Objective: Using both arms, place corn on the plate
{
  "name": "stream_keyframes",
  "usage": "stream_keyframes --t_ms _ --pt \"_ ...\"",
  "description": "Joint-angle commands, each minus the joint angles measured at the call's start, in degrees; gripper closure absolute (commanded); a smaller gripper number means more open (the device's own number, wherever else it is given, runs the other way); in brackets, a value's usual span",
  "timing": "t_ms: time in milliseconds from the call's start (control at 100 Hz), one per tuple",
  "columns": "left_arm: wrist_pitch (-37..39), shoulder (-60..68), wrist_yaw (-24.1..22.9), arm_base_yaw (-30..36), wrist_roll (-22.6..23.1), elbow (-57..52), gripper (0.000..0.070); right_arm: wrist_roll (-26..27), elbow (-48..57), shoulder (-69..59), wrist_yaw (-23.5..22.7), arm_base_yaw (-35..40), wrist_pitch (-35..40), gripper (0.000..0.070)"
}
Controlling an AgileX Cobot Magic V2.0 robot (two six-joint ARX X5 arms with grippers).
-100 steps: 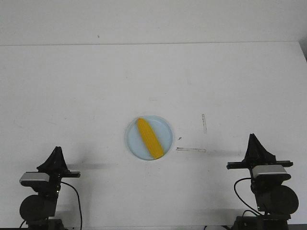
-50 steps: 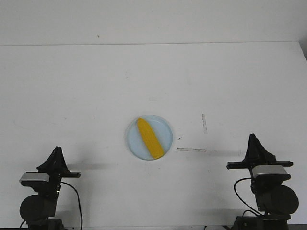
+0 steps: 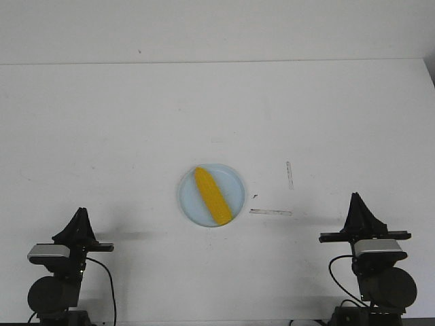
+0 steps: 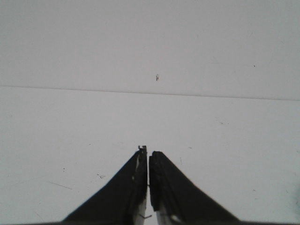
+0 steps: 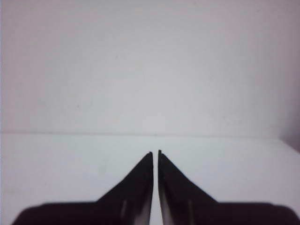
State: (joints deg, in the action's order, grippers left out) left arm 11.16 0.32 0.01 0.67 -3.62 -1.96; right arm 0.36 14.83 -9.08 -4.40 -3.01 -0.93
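Observation:
The yellow-orange corn (image 3: 211,196) lies at a slant on the pale blue plate (image 3: 192,206) in the middle of the white table. My left gripper (image 3: 81,213) rests at the near left edge, far from the plate, shut and empty. My right gripper (image 3: 356,198) rests at the near right edge, also shut and empty. The left wrist view shows the left gripper (image 4: 148,151) with its jaws together over bare table. The right wrist view shows the right gripper (image 5: 155,152) the same way. Neither wrist view shows the corn; only the left one shows a bit of the plate, at its right border.
Two thin strips of tape (image 3: 270,212) lie on the table to the right of the plate. The table's far edge (image 3: 217,62) meets a white wall.
The right arm has sunk slightly lower at the near right edge. The corn, the plate and the left arm have not moved.

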Motion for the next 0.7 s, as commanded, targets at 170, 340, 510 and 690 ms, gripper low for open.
stream_keyframes --t_ms 170,340,510,690 --pt "0.9 -0.1 -0.1 0.0 -0.1 1.2 0.0699 -0.2 -9.7 7.9 -0.1 0.9 -3.7 0.0684" --pt "0.9 -0.1 -0.1 0.0 -0.1 1.2 0.0699 -0.2 -14.2 9.0 0.0 1.5 -6.6 0.0684" --pt "0.9 -0.1 -0.1 0.0 -0.1 1.2 0.0699 -0.2 -14.1 9.0 2.4 3.1 -4.2 0.0684" --pt "0.8 -0.1 -0.1 0.0 -0.1 1.2 0.0699 -0.2 -14.1 9.0 2.9 3.6 -4.2 0.0684"
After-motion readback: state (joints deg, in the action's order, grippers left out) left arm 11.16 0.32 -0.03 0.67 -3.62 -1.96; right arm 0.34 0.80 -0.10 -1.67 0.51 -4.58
